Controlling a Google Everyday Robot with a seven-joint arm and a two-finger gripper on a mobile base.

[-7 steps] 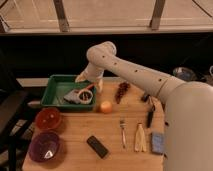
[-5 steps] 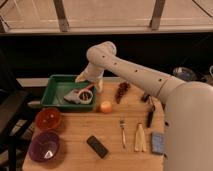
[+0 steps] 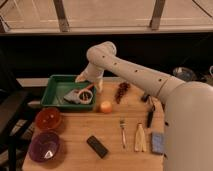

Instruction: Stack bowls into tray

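Gripper [image 3: 79,96] high over the green tray [image 3: 61,87], hiding part of its floor, pale speck [image 3: 48,154] in the purple bowl [image 3: 40,145] too blurred to name

Crowded over green tray's [image 3: 58,86] right half: gripper [image 3: 89,86], jaws spread, high above, arm [image 3: 131,73] arching over from right. Free over tray's left half, above orange-red bowl [image 3: 48,119] and purple bowl [image 3: 45,147]. Orange [image 3: 105,106] near tray's right corner.

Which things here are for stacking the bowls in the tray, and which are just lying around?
For the job: orange-red bowl, purple bowl, green tray, gripper high over the tray.
Lying about: orange fruit, grapes, fork, black block, blue sponge.
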